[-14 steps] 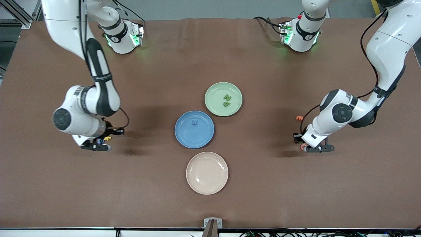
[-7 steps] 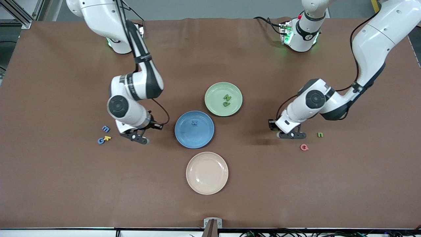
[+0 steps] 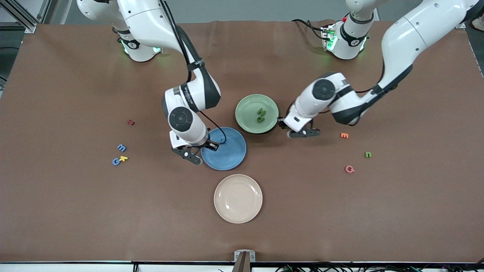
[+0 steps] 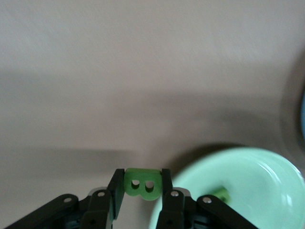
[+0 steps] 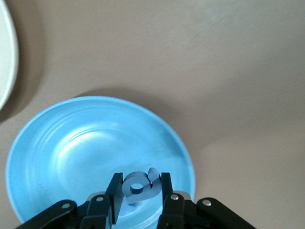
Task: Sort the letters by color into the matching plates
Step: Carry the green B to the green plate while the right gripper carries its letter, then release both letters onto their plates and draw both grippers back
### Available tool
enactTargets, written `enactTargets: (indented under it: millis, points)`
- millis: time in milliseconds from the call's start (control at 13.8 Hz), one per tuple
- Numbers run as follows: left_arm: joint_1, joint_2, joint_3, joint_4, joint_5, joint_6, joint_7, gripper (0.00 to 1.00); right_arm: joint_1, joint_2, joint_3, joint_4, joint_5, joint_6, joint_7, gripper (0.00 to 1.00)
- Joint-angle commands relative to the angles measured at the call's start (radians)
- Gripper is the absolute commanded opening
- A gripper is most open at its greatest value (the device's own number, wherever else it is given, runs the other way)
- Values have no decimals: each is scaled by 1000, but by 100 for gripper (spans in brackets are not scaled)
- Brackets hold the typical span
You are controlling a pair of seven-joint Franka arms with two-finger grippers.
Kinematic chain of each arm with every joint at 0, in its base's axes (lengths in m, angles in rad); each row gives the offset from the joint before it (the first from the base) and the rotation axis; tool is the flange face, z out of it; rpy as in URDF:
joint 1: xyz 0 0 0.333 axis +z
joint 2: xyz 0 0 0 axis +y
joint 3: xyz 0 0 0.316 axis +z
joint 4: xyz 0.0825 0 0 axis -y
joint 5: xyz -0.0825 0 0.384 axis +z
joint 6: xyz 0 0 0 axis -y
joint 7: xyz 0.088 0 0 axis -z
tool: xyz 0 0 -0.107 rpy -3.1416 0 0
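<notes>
At the right arm's end of the surface lie a red letter (image 3: 131, 122), a blue m (image 3: 121, 147), and a blue G (image 3: 116, 161) touching a yellow letter (image 3: 123, 158). The two blue ones are not yet sorted.

The right tool (image 3: 191, 155) hangs over the blue plate (image 3: 231, 155), at the part of its rim toward the right arm's end. Its jaws are narrow, pinching a blue letter (image 5: 138, 185). In the right wrist view that letter sits just inside the rim, not over the middle. Let go here, it could land on the sloped edge and slide or bounce out. Light foam may also cling to a pad and fall off later, over the surface.

The cream plate (image 3: 227, 211), nearest the camera, holds nothing and should get nothing.

The green plate (image 3: 245, 104) holds a green N (image 3: 261, 112) and a green P (image 3: 259, 119).

The left tool (image 3: 303, 133) is over bare surface just beside the green plate, toward the left arm's end. Its jaws are narrow too, gripping a green B (image 4: 141, 183). The left wrist view shows the B outside the rim, so opening now would likely drop it short. A low approach could also knock the rim and shift the plate or its letters.

Toward the left arm's end lie an orange letter (image 3: 344, 135), a green n (image 3: 368, 154), which is unsorted, and a pink Q (image 3: 349, 169).
</notes>
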Motion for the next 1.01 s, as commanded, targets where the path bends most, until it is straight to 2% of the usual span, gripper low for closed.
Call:
enactTargets:
  millis: [0, 217, 362, 434, 579, 651, 723, 796, 868, 940]
  points:
    - [-50, -31, -2, -13, 20, -10, -142, 7, -8, 44, 27, 61, 54, -6, 40, 15]
    - [-119, -30, -8, -12, 20, -10, -248, 8, -2, 79, 53, 103, 77, 25, 93, 15]
    - [-145, -28, -8, -13, 20, -10, -298, 15, -1, 106, 71, 143, 77, 25, 141, 15]
    - [-153, -27, -8, -13, 20, -10, -319, 31, 2, 120, 73, 159, 77, 25, 155, 15]
    - [-150, -27, -6, -12, 20, -16, -341, 82, 5, 139, 75, 173, 77, 26, 156, 15]
    - [-141, -27, -6, -10, 20, -17, -341, 99, 8, 142, 76, 176, 77, 26, 156, 15]
    - [-135, -30, -6, -7, 20, -29, -341, 100, 8, 142, 76, 176, 77, 26, 156, 17]
    - [-124, -33, -6, 3, 20, -55, -339, 100, 10, 140, 76, 176, 77, 25, 156, 28]
    - [-107, -39, -8, 17, 20, -74, -333, 100, 10, 140, 75, 176, 74, 23, 152, 54]
    - [-93, -59, -8, 29, 20, -83, -325, 100, 12, 136, 75, 176, 65, 19, 150, 87]
